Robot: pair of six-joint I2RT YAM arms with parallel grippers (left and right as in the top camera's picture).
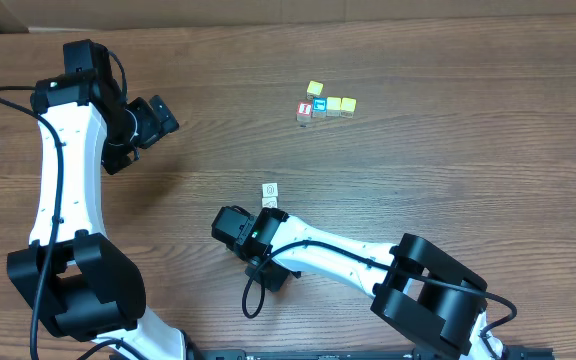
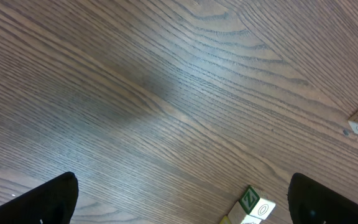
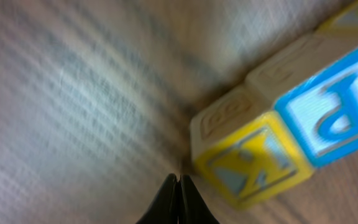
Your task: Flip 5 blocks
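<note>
A: What is largest here?

B: The brown wood-grain table (image 1: pixel 448 170). Two white-and-black robot arms reach over it. The left arm (image 1: pixel 63 170) stands at the left side, and the right arm (image 1: pixel 338 255) comes from the lower right toward the middle.

A: How are the grippers?

B: The left gripper (image 2: pixel 184 186) is spread fully wide and has nothing between its fingers, only bare wood under it. The right gripper (image 3: pixel 179 190) has its fingers pressed together, with nothing in them.

A: And where are the blocks?

B: Close to the right gripper. Its tip is just beside a yellow-framed wooden cube (image 3: pixel 253 165), but the view is blurred and I cannot tell if they touch. This cube touches a blue wooden cube with the letter P (image 3: pixel 334 112). From above, only two small whitish wooden cubes show beyond the wrist. The left wrist camera sees a green wooden cube with the letter Z (image 2: pixel 249 199) touching a pale cube (image 2: pixel 263 210).

A: Something else?

B: A separate group of little cubes (image 1: pixel 326 103), well apart, farther up the table.
</note>
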